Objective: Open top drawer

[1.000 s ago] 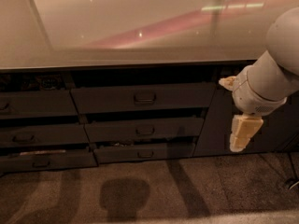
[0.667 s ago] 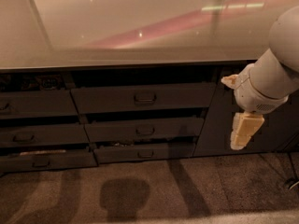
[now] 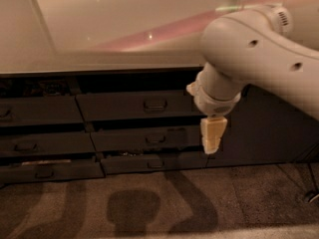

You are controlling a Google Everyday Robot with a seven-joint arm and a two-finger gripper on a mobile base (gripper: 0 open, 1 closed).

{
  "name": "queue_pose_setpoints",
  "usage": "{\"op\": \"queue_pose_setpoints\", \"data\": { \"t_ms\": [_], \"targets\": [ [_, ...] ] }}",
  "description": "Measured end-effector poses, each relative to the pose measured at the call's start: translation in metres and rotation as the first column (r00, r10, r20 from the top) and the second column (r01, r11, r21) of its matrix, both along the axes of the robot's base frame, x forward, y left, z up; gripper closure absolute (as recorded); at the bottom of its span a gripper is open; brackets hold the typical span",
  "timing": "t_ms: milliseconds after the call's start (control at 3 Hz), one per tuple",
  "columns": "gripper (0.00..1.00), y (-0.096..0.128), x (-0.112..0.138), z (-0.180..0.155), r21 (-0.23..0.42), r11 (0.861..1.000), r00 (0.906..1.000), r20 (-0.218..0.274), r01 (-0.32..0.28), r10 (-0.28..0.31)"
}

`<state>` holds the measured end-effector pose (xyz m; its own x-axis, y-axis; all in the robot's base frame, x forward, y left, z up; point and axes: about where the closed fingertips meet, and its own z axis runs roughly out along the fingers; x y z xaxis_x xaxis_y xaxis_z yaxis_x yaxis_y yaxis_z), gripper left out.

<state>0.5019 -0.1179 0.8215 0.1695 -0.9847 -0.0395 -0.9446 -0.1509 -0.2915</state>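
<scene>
The top drawer (image 3: 119, 106) is a wide dark front just under the counter, with a small loop handle (image 3: 155, 104) at its centre and a dark gap above it. My gripper (image 3: 212, 144) hangs pointing down from the white arm (image 3: 259, 54), cream-coloured. It sits in front of the right end of the middle drawer (image 3: 144, 139), below and to the right of the top drawer's handle. It touches nothing that I can see.
A pale glossy countertop (image 3: 124, 29) runs above the drawers. Below is a bottom drawer (image 3: 149, 163), and a left column of drawers (image 3: 35, 113) stands beside them. A plain dark cabinet door (image 3: 269, 128) is at the right, behind the arm. Carpet floor (image 3: 149, 208) lies in front.
The arm has swung left and slightly away from the camera, carrying the gripper from in front of the right-hand cabinet door to in front of the central drawers. The drawers have not moved.
</scene>
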Motion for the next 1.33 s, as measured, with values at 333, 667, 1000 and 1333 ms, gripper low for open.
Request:
{"op": "queue_pose_setpoints", "data": {
  "t_ms": [333, 667, 1000, 1333],
  "targets": [
    [0.0, 0.037, 0.001, -0.013, -0.039, 0.995, 0.996, -0.021, -0.087, 0.086],
    [0.0, 0.055, 0.002, -0.032, -0.033, 0.988, 0.9856, -0.08, -0.151, 0.148],
    [0.0, 0.055, 0.002, -0.033, -0.033, 0.988, 0.9852, -0.082, -0.153, 0.15],
    [0.0, 0.05, -0.003, -0.036, -0.043, 0.986, 0.9868, -0.042, -0.158, 0.156]
  ]
}}
